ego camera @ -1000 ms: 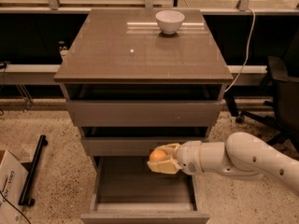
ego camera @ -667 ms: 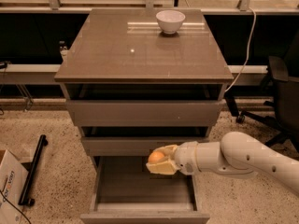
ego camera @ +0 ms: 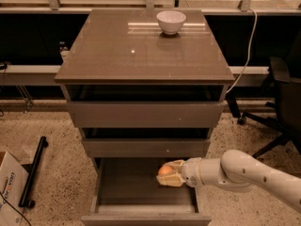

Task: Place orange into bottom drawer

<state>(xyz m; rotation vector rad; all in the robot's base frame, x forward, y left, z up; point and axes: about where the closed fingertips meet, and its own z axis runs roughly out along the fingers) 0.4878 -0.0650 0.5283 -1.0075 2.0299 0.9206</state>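
The placing step is under way. The gripper (ego camera: 168,175) is hanging inside the open mouth of the bottom drawer (ego camera: 146,217), with its pale yellowish fingers closing around the orange (ego camera: 165,170) and gripping it from the sides. The fruit is sitting in that grasp, clear of the drawer floor as far as can be judged, toward the right half of the cavity.

The next move is probably calling for a short descent so the orange is resting on the floor directly below the gripper, then a gentle opening of the fingers. Being round and smooth, the orange is likely to roll on that flat surface once freed, so a low release is looking wise. The white arm (ego camera: 244,171) is reaching in from the right of the gripper, and the middle drawer front (ego camera: 146,147) is overhanging just above it, so any lift-out is needing care.

The drawer is showing a flat, matte grey floor and plain handle-less front. Far above and behind the gripper, a glossy white bowl (ego camera: 170,21) is standing on the smooth, reflective brown bench (ego camera: 117,51).
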